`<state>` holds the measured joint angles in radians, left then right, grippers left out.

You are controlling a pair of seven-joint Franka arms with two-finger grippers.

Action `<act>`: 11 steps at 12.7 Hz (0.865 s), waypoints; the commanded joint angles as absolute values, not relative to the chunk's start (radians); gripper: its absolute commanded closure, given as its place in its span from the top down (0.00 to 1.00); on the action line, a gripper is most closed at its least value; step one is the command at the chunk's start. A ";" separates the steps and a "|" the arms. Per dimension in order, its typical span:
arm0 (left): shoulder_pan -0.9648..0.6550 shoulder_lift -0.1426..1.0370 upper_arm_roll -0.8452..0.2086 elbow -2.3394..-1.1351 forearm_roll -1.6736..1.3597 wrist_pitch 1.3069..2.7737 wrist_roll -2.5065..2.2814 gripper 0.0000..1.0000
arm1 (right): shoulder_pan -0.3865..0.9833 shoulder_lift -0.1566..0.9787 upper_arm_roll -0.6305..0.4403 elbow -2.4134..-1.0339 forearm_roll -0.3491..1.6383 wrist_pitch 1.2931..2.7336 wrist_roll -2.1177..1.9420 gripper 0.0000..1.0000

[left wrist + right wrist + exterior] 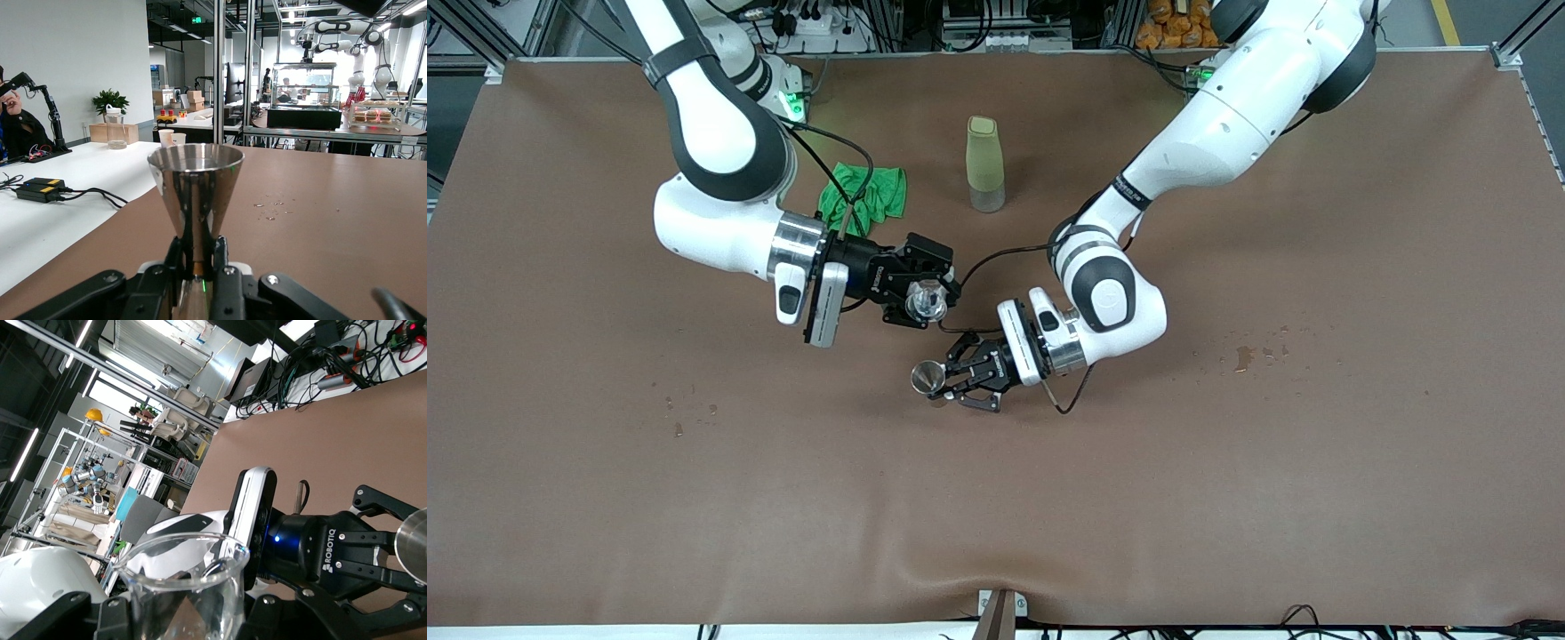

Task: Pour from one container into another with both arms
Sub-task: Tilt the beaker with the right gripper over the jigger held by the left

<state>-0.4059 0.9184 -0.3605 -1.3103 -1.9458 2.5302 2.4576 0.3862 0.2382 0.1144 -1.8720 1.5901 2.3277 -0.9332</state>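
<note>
Front view shows me with both cups already off the worktop (605, 498) and brought close together over its middle, so the picking up is done and the pour itself is what I judge to be left. My right claw (927, 298) is pinched on the clear glass cup (927, 300), holding it up in the air just above and beside the silver metal cup (925, 378), which my left claw (947, 380) grips by its narrow lower part. In the right wrist view the glass cup (183, 587) fills the foreground between my fingers, its rim seen at a slant against the room, though that may be the wrist's own angle; whether anything is inside it, or any stream is leaving it, I cannot tell. The left claw (407, 570) and the edge of the metal cup (413, 537) show farther off in that same view. In the left wrist view the metal cup (195, 193) stands upright, mouth up, with my fingers (175, 257) pressed against its waist from both sides. By my reckoning the glass must be brought over the metal rim and tipped further, then both cups set down. The olive-green bottle (984, 164) and a green cloth (863, 194) rest untouched toward the bases.
</note>
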 commanded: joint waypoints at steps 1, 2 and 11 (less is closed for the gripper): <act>-0.419 0.917 -0.351 -1.299 -1.988 2.542 2.490 0.00 | 0.387 0.225 0.106 -1.864 1.615 2.333 -0.910 0.00; -0.419 0.917 -0.353 -1.299 -1.988 2.542 2.490 0.00 | 0.385 0.229 0.106 -1.858 1.617 2.333 -0.907 0.00; -0.417 0.916 -0.353 -1.307 -2.003 2.542 2.490 0.00 | 0.387 0.253 0.104 -1.822 1.617 2.327 -0.773 0.00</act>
<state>-0.4063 0.9183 -0.3600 -1.3109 -1.9622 2.5302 2.4576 0.3861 0.2409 0.1035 -1.8509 1.5940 2.3280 -0.8040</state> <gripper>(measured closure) 0.793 0.846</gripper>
